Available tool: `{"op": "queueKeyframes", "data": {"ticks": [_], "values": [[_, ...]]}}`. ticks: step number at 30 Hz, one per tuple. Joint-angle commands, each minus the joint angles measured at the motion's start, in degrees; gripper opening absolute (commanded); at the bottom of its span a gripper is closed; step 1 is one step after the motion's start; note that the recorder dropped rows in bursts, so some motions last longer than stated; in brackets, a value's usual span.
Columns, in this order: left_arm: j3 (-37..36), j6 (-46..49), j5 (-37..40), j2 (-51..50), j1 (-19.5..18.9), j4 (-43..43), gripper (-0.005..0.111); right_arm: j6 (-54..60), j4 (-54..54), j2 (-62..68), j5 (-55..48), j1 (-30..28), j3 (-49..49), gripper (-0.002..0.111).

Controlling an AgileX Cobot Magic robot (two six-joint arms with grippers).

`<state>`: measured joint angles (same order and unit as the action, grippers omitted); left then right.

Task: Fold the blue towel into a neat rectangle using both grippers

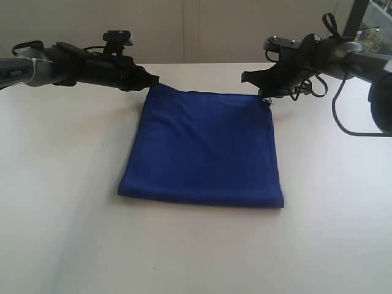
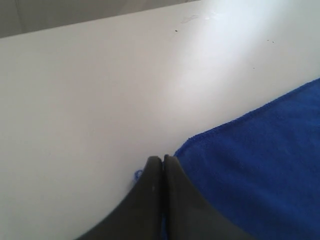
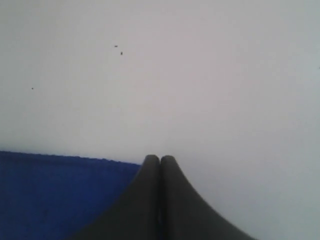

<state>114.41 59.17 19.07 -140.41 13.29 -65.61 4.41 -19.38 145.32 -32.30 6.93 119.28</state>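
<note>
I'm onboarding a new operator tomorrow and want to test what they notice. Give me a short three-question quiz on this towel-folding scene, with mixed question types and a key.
1. True or false: the deep royal-blue soft fabric towel lies crumpled in a heap on the white table.
2. In the exterior view, both black pincer-fingered grippers are at the towel's: A near edge; B far edge; C middle.
3. Fill in: the left gripper and right gripper both have jaws ___.
Key: 1 false, it lies flat; 2 B; 3 shut.
</note>
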Motion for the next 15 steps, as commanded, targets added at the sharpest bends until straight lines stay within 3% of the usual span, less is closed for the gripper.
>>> {"op": "queueKeyframes", "data": {"ticks": [1, 9, 15], "values": [[0.31, 0.24, 0.49, -0.09, 0.12, -1.14, 0.000, 0.52, -0.08, -0.28, -0.76, 0.02, -0.01, 0.000], [0.45, 0.24, 2.18, -0.09, 0.12, -1.24, 0.000, 0.94, 0.49, -5.12, -3.40, -0.08, -0.01, 0.000], [4.30, 0.14, 10.39, -0.09, 0.12, -1.38, 0.000, 0.18, 2.79, -7.89, -6.73, -0.08, -0.12, 0.000]]}}
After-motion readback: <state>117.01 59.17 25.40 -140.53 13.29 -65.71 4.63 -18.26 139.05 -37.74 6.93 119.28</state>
